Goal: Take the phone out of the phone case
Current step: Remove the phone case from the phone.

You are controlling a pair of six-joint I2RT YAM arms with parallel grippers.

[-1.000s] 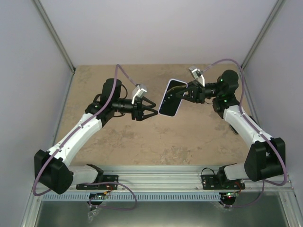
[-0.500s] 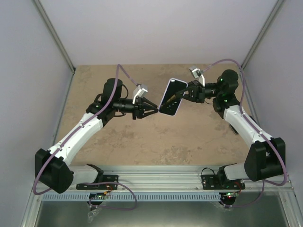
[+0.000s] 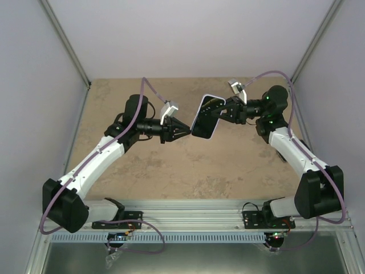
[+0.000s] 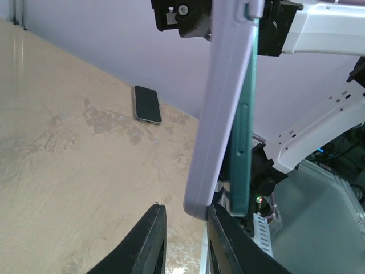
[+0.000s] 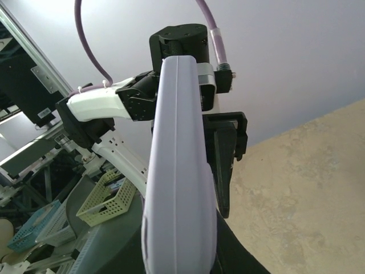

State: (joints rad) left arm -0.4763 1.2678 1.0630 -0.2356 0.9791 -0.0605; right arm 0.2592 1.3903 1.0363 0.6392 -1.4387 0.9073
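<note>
The phone [image 3: 206, 119] sits in the pale purple phone case [image 4: 219, 114]. Both are up in the air over the middle of the sandy surface [image 3: 171, 171] and do not touch it. The case stands almost upright, tipped a little, and the top camera sees its dark screen side. The right hand [image 3: 221, 112] holds the phone case by its top end, closed on it from both sides. In the left wrist view, the green edge of the phone shows along one side of the case, from top to bottom.

The left hand [image 3: 185, 131] reaches in from the other side, low down by the bottom corner of the case. Its two black fingers [image 4: 149, 242] are only a little way apart, with a narrow gap. The bottom corner of the case hangs right at that gap, level with the tips and closer to one finger than the other. A thin strip of surface shows between the corner and the farther finger, so this hand is not pinching the case. I cannot tell if the nearer finger touches it.

Another phone [image 4: 147, 104] lies flat on the surface, dark side up. It is well away from both hands and close to the wall [image 4: 114, 34]. In the right wrist view the case fills the middle, and one finger of the left hand shows just behind it.
</note>
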